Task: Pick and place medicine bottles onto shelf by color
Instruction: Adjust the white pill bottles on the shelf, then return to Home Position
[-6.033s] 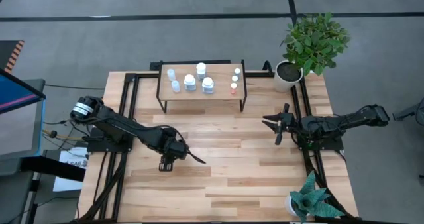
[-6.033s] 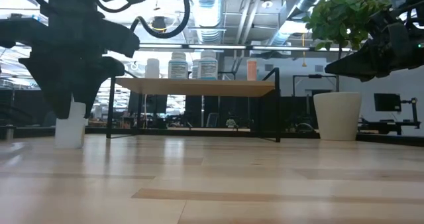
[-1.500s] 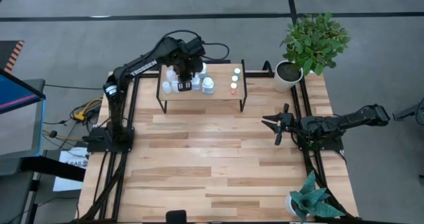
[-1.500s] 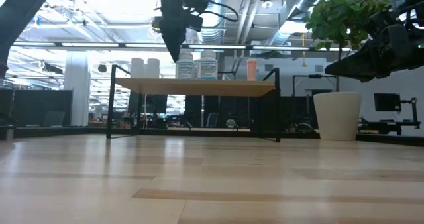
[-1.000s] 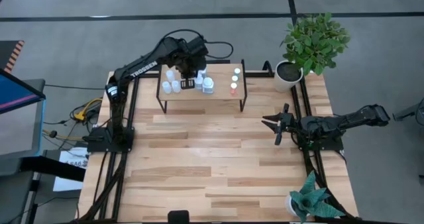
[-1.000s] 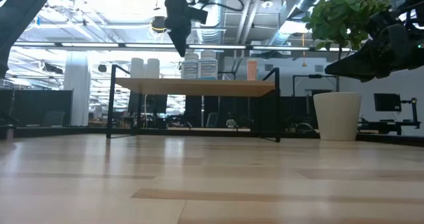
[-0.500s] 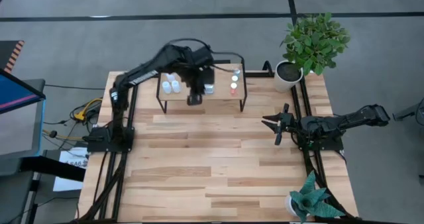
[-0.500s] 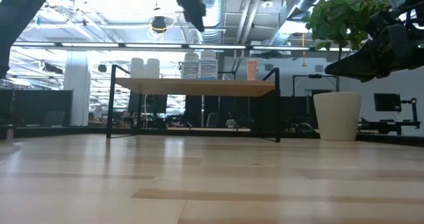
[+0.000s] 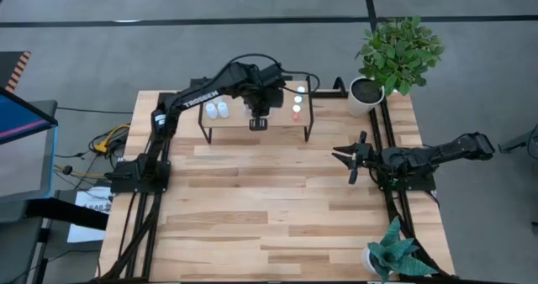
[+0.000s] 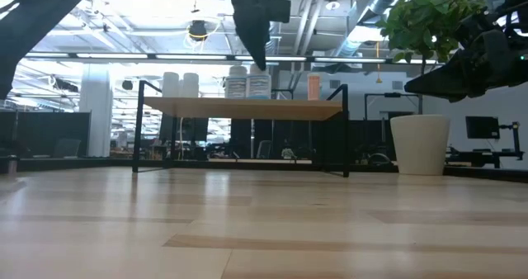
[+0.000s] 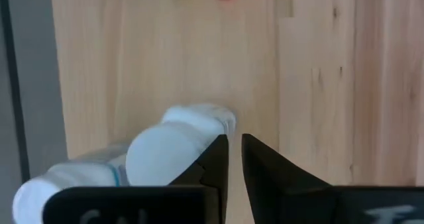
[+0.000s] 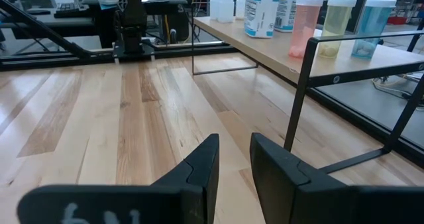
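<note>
The shelf (image 9: 282,118) stands at the table's far edge. On it are three pale bottles (image 9: 217,109) at the left, three larger white bottles (image 10: 247,83) in the middle, and an orange bottle (image 9: 296,112) with two more small ones behind it at the right. My left gripper (image 11: 235,148) is shut and points down over the shelf's middle. Its tips are right beside a white bottle's cap (image 11: 165,154), with nothing between them. My right gripper (image 12: 234,151) waits partly open and level above the table's right side, pointing toward the shelf. My left gripper's shut fingertips (image 10: 261,63) stand at the top of the white bottles, next to one cap. I cannot tell whether they touch it; the bottles stand upright on the shelf top.
A leafy plant in a white pot (image 9: 366,95) stands at the far right corner. A small plant (image 9: 391,257) stands at the near right corner. Bare wooden tabletop (image 9: 269,200) lies in front of the shelf.
My left gripper has gone toward the table's far edge and a little toward the right edge. It started low over the bare tabletop in front of the shelf and now stands over the white bottles in the middle. It has tipped somewhat. A pale bottle has been added on the shelf, and a white one has shifted to the right.
</note>
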Controlling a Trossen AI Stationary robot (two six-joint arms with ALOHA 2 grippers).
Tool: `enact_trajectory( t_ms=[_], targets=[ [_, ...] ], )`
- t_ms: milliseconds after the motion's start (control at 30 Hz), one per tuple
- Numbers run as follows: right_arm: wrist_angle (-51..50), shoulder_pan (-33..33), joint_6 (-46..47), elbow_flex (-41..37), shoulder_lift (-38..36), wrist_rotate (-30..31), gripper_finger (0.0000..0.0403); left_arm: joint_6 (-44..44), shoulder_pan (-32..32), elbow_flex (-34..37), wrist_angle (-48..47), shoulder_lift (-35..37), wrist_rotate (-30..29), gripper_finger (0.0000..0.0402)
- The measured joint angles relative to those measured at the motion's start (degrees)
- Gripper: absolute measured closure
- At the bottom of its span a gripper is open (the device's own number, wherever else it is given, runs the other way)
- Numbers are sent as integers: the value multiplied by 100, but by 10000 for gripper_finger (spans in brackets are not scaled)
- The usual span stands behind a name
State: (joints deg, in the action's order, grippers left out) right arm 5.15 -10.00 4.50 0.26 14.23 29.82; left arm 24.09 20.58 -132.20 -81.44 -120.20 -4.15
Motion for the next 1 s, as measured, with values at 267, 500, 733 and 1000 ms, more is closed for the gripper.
enact_trajectory(
  t_ms=[267,500,733,1000],
  targets=[
    [0,0,0,1,1,0,294,27,133,0,-60,0,-161,381],
    [0,0,-1,1,-1,0,294,129,147,0,-49,0,-633,381],
    [0,0,0,1,-1,0,294,-37,63,-22,-25,7,-642,381],
    [0,0,1,0,-1,0,294,-433,-402,-240,-246,217,-297,381]
  ],
)
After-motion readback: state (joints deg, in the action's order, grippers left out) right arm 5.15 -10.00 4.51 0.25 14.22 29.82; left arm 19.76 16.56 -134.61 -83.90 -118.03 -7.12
